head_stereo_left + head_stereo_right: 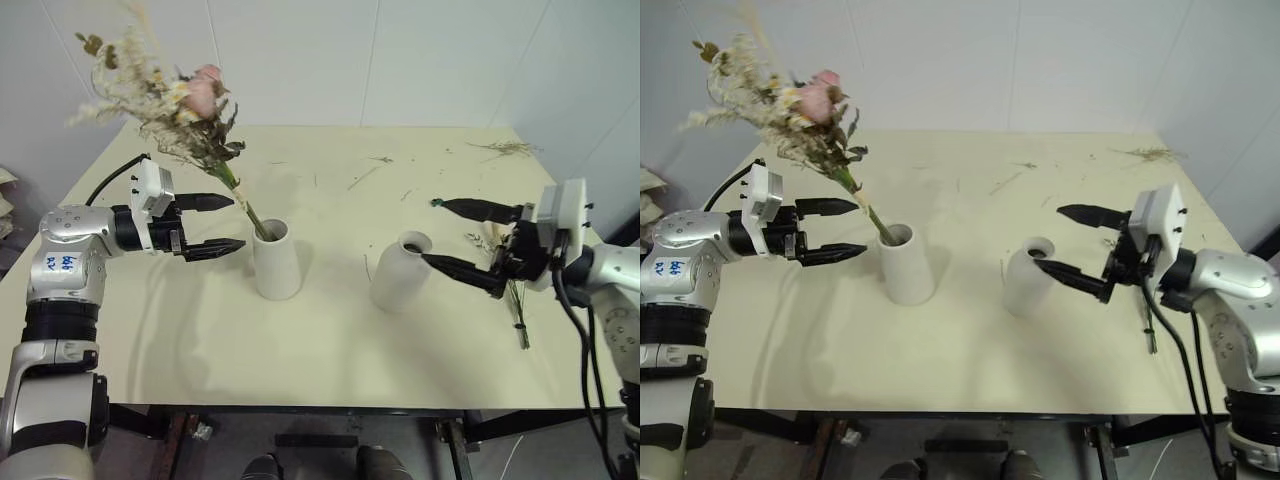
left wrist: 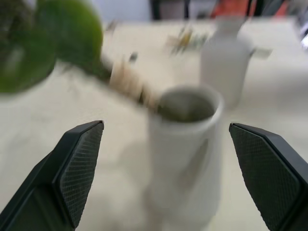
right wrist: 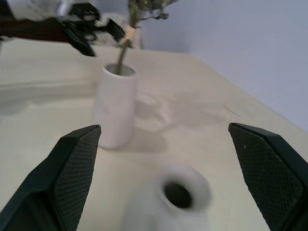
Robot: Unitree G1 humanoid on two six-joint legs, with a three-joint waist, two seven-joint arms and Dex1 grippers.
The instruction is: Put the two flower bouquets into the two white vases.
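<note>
Black fingers of the right gripper [image 1: 452, 235] stand spread wide and hold nothing, one of them near the mouth of the narrow-necked vase [image 1: 401, 272], which is empty. Beyond that hand, toward 4 o'clock from the vase, the slim bouquet [image 1: 514, 300] lies flat on the table [image 1: 330, 340], partly hidden under the wrist. This looks like the step in hand: to fetch that bunch, the right gripper would do well to draw clear of the vase, turn downward over the stems and close low on them, so the stem ends hang free for threading the small opening.

The left gripper [image 1: 222, 223] is likewise spread and empty, just beside the wide-mouthed vase [image 1: 276, 260] at its 9 o'clock. The bushy bouquet [image 1: 170, 100] stands in that vase, leaning hard toward 10 o'clock. I judge half the task done. The lean might tip that vase, so the left hand should pull away without brushing the stems.
</note>
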